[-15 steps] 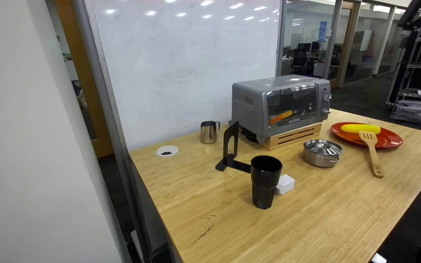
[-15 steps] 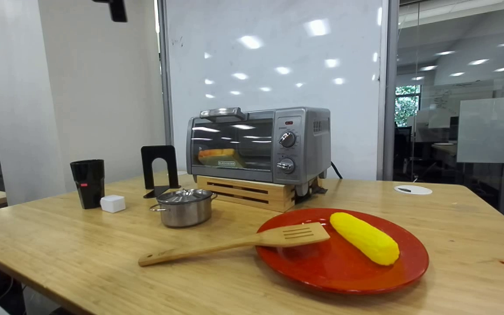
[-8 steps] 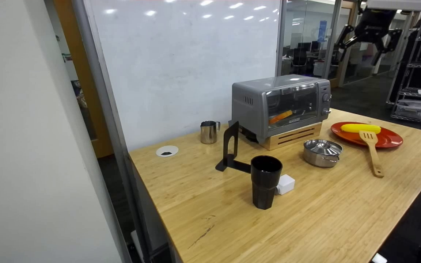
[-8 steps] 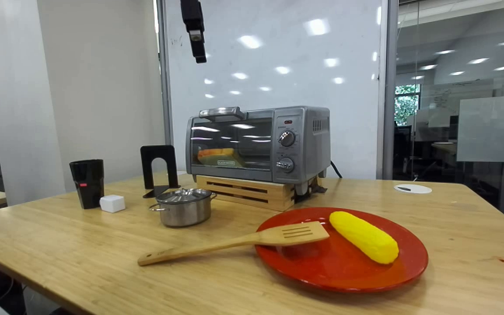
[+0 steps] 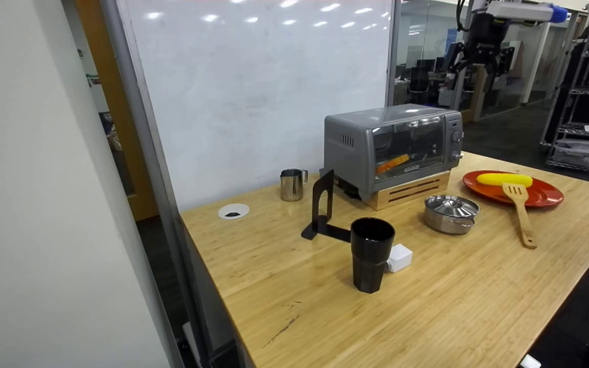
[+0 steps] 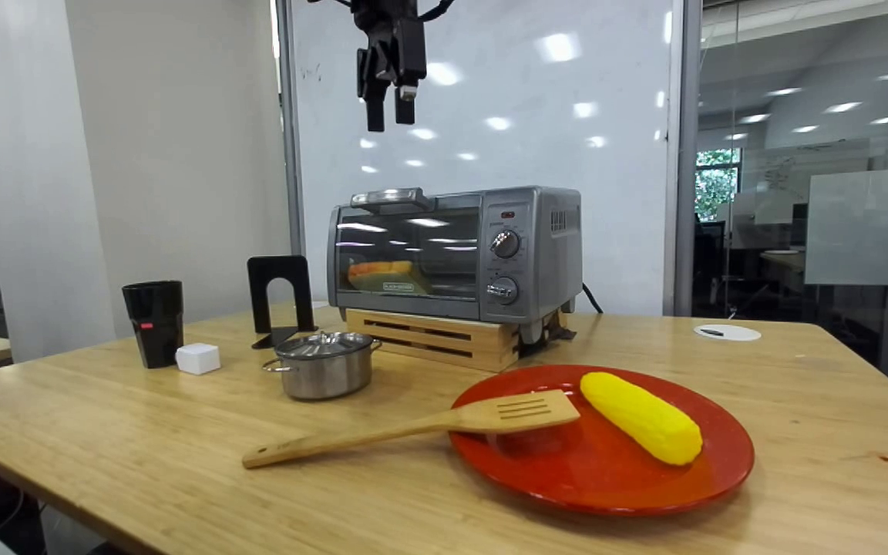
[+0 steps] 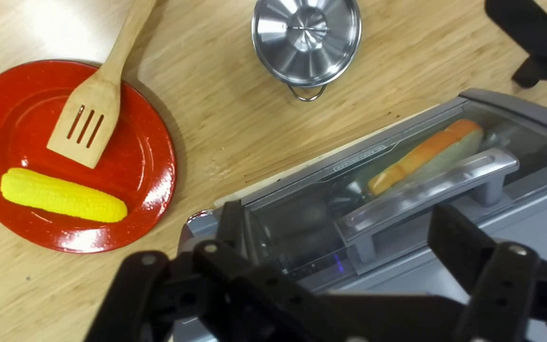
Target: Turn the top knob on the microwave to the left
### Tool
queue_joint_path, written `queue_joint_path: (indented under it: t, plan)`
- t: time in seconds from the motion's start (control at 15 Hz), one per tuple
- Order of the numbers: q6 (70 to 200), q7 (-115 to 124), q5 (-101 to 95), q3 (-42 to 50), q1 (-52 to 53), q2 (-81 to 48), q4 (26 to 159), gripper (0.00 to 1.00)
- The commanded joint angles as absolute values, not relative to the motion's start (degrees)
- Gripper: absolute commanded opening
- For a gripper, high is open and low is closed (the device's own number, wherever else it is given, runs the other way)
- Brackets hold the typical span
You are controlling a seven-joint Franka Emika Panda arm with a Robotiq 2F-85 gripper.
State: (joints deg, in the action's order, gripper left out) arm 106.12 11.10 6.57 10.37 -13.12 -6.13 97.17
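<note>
Microwave (image 6: 455, 254) on wd crate (image 6: 432, 342) | lt-wood tbl (image 6: 159, 424) | whiteboard (image 6: 490, 92) + glass wall (image 6: 783, 131) bhnd | jaws spread, abv

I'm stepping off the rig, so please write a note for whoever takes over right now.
Gripper: open and empty, higher than the toaster oven (the task's microwave) and apart from it.
Job's things: top knob on the oven's front, directly above the lower knob.
Done: gripper not yet on the top knob; any turn can't be confirmed.
Left: lower to the top knob, close on it, turn it left.
</note>
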Motion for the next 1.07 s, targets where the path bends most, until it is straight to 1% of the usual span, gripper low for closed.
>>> queue_joint_path:
  t: [0.0, 0.07, 0.33, 0.6, 0.73, 0.8, 0.87, 1.0]
  plan:
    - [97.7, -0.3, 8.5, 10.7, -13.9, -11.6, 88.0, 1.0]
    - [97.3, -3.5, 5.6, 11.4, -14.2, -3.2, 97.6, 1.0]
    - [92.7, -9.5, 1.5, 12.8, -14.5, -1.0, 98.5, 1.0]
    - [94.8, -12.5, 2.2, 14.0, -14.4, 2.2, 101.2, 1.0]
    - [96.2, -15.9, 5.0, 16.4, -16.2, 3.4, 105.1, 1.0]
    - [95.4, -16.4, 5.9, 17.4, -16.7, 2.3, 104.8, 1.0]
    - [93.9, -13.9, 3.8, 16.2, -15.3, 1.5, 101.6, 1.0]
    - [94.0, -15.5, 4.8, 17.6, -16.4, 1.4, 103.1, 1.0]
